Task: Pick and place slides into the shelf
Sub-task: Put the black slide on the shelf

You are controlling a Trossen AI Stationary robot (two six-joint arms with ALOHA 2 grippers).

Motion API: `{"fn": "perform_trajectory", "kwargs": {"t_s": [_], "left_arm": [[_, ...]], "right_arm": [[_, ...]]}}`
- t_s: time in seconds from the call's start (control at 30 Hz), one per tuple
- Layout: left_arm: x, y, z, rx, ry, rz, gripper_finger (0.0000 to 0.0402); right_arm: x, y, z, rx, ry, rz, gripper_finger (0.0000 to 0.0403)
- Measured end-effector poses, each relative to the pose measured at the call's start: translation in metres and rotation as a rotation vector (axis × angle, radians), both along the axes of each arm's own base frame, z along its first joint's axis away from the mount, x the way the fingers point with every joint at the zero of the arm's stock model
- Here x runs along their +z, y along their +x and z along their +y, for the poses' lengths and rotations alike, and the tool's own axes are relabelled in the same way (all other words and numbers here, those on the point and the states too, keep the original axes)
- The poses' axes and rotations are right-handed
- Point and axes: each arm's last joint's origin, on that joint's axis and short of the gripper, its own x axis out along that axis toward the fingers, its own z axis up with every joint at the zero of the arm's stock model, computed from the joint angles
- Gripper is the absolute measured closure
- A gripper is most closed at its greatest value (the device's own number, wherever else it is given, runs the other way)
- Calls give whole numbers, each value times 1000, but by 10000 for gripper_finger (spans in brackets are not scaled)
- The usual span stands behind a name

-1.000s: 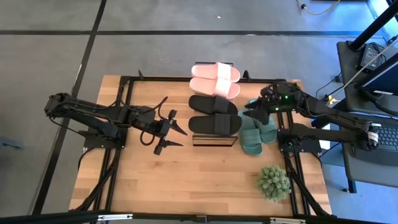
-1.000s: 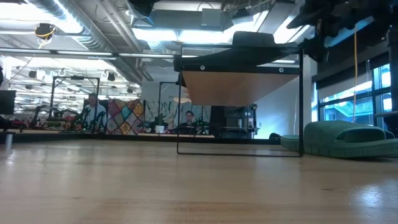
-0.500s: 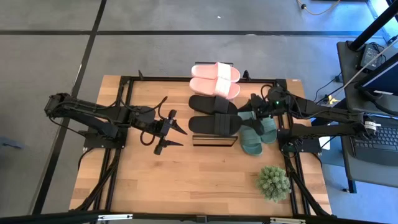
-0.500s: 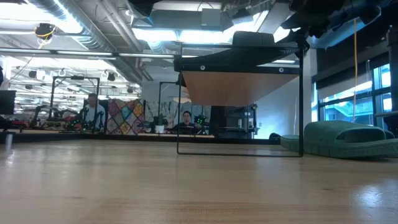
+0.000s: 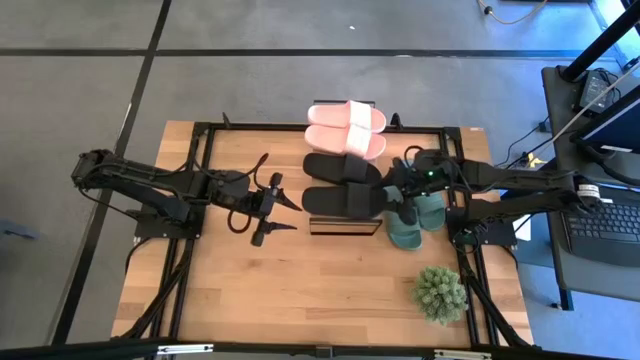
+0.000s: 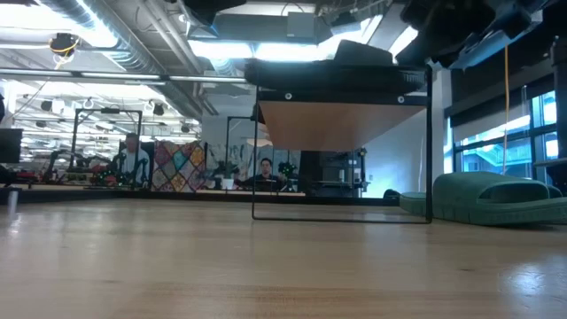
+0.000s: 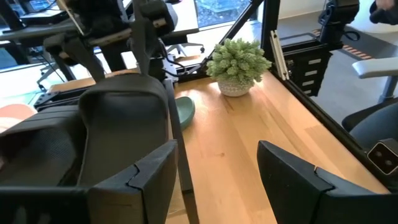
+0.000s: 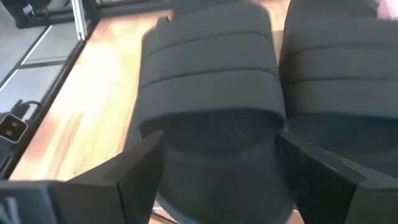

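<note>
Sitting nearest on the desk, a small potted plant at the near right. Farther in, mid-desk, the left gripper hovers left of the shelf, jaws wide, holding nothing. The shelf stands at desk centre, its near plank edge bare; the black slides lie side by side on its top, the pink slides on the far end beyond them. Just right of the shelf, the dark green slides rest on the desk, partly covered from above by the right arm. The right gripper is at the right end of the near black slide, jaws wide either side of that slide's end in the wrist view, not closed on it. In the low view, people show in the room far behind.
</note>
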Motion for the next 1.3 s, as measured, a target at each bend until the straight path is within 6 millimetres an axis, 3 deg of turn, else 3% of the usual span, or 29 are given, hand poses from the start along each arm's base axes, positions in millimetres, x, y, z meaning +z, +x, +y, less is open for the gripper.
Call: {"fn": "perform_trajectory", "kwargs": {"t_s": [0.73, 1.3], "left_arm": [[0, 0, 0, 3, 2, 0, 189], [0, 0, 0, 8, -15, 2, 189]], "right_arm": [[-18, 32, -1, 20, 14, 9, 104], [-28, 41, 10, 36, -40, 43, 104]]}}
